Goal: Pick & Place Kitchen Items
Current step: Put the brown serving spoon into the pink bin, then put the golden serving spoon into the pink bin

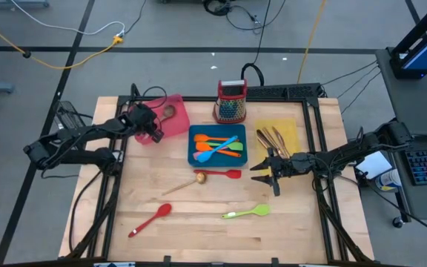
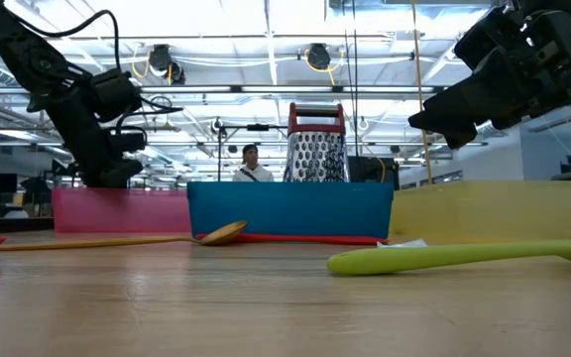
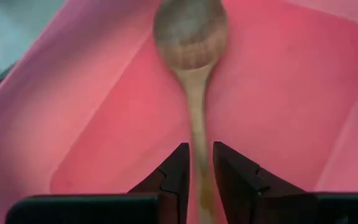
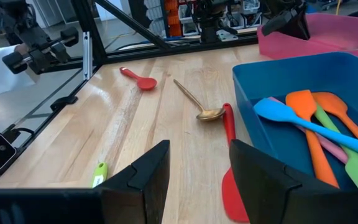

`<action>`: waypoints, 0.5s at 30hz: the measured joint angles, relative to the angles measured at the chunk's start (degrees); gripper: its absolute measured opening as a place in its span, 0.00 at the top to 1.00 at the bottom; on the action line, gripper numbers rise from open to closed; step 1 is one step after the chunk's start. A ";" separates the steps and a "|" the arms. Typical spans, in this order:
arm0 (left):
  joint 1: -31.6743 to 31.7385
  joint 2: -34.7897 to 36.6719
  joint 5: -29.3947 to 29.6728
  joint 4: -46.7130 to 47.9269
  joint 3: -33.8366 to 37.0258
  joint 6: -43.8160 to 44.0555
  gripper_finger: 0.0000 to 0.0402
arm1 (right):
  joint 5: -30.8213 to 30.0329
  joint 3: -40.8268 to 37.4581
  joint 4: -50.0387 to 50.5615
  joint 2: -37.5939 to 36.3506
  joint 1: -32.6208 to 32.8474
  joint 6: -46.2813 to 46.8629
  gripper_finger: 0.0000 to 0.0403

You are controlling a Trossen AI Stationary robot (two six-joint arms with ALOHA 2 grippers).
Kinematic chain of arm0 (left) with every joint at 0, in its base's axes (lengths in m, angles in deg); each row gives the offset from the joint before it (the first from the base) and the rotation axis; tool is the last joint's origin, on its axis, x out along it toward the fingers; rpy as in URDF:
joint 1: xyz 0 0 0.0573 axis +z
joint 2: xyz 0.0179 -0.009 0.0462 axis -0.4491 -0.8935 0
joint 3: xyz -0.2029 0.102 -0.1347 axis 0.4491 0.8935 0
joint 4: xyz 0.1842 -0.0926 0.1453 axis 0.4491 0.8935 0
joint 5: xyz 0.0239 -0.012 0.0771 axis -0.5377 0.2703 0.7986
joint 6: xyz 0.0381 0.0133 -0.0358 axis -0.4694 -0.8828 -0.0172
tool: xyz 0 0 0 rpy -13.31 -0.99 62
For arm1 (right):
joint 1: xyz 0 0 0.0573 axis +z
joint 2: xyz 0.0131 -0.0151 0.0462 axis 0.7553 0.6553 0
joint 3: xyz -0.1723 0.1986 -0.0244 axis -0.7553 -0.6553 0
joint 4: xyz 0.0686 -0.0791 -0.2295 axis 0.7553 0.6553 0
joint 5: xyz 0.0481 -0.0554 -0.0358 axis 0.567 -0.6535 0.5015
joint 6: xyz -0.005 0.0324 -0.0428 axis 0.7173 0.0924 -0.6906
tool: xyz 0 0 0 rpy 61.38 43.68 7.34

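- The left pincer [image 1: 153, 127] hangs over the pink tray [image 1: 175, 122] at the upper left of the high view. In the left wrist view its fingers [image 3: 176, 177] sit close on either side of the handle of a wooden spoon [image 3: 190, 37], whose bowl lies inside the tray. It is opening around the handle, so this piece is at its tray and being let go, by my reading.
- Lower left of the high view, a red spoon [image 1: 151, 219] lies loose on the worktop [image 1: 199, 237], still to be fetched.
- At centre, the blue tray [image 1: 196, 157] already holds several silicone spatulas [image 1: 217, 146], orange, blue, pink and green; that sorting looks done.
- Just below the blue tray a copper-toned spoon [image 1: 185, 182] and a red spatula [image 1: 224, 173] lie on the wood, unsorted.
- Behind the blue tray stands a box grater [image 1: 231, 101]; I cannot tell whether it belongs to the job.
- Lower centre-right, a green spoon [image 1: 247, 212] waits on the worktop.
- At upper right, the yellow tray [image 1: 290, 126] carries copper-toned cutlery [image 1: 273, 139].
- The right pincer [image 1: 267, 173] hovers over the wood right of the red spatula, its fingers [image 4: 146, 177] apart and empty.
- Judged so, roughly four loose pieces remain.
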 joint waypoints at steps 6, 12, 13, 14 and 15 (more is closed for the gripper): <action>0.00 0.00 0.02 -0.76 0.00 -0.22 0.80 | -1.91 0.00 0.22 -0.01 0.00 -0.03 0.60; -0.02 0.00 0.02 -1.10 0.00 1.61 0.80 | -6.10 0.00 1.03 -0.01 -0.02 -0.89 0.60; -0.02 0.00 -0.05 -1.37 0.00 2.09 0.80 | -6.22 0.00 1.17 -0.01 -0.02 -1.22 0.60; -0.07 0.00 -0.33 -1.76 0.00 2.61 0.80 | -6.23 0.00 1.22 -0.01 -0.02 -1.30 0.60; -0.07 0.00 -0.88 -2.22 0.00 2.63 0.80 | -6.16 0.00 1.18 -0.01 -0.02 -1.30 0.60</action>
